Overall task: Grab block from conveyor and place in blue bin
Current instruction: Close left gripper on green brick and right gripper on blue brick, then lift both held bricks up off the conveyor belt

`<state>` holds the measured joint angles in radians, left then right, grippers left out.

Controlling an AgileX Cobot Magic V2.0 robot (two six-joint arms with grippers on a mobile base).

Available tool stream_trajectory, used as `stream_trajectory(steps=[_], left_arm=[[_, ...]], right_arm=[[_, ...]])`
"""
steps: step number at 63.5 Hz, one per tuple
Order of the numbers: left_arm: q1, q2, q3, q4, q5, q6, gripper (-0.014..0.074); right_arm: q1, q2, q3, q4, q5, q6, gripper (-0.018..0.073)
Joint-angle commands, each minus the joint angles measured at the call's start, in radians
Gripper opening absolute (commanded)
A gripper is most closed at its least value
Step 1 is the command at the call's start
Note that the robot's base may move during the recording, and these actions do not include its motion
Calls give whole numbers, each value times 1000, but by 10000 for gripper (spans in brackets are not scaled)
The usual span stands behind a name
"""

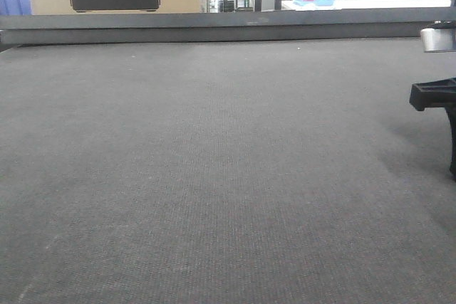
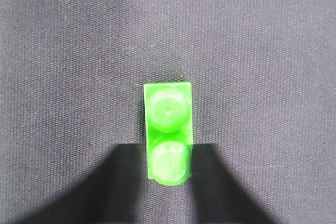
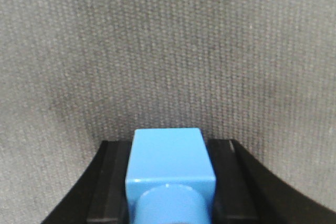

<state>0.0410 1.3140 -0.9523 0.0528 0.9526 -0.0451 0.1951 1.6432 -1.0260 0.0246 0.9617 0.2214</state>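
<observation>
My right pincer (image 3: 168, 148) is pinching a blue block (image 3: 170, 163) between its black fingers (image 3: 113, 182). In the front view it juts in at the right edge, with the conveyor tabletop (image 1: 214, 176) stretching wide and open to the dark rail (image 1: 214, 32) along its far side. Under my left wrist, a green block (image 2: 168, 129) with two studs sits mid-frame over the weave. The dark wedges (image 2: 123, 187) flanking its near end could be the left pincer (image 2: 168, 153) or just shadow, so I cannot tell whether that one is spread or closed.
</observation>
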Motion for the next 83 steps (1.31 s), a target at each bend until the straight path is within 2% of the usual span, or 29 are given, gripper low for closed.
stream_trajectory(steps=[1, 9, 41, 49, 62, 69, 80, 83], left_arm=[[-6, -1, -5, -16, -29, -10, 379], [-6, 10, 15, -30, -88, -10, 437], [-6, 197, 21, -45, -84, -10, 435], [-6, 234, 21, -45, -84, -10, 409], [-6, 251, 21, -45, -88, -10, 253], [-6, 255, 21, -45, -93, -10, 134], [-6, 255, 17, -45, -87, -10, -100], [-6, 253, 12, -45, -74, -10, -111]], right_arm=[[-1, -1, 4, -4, -17, -2, -167], [-1, -1, 4, -4, -26, -2, -167], [-1, -1, 4, -4, -26, -2, -167], [-1, -1, 4, -4, -26, -2, -167], [-1, -1, 4, -4, -26, -2, -167], [-1, -1, 4, -4, -26, -2, -167], [-1, -23, 2, -4, -11, -2, -167], [-1, -44, 2, -4, -10, -2, -167]])
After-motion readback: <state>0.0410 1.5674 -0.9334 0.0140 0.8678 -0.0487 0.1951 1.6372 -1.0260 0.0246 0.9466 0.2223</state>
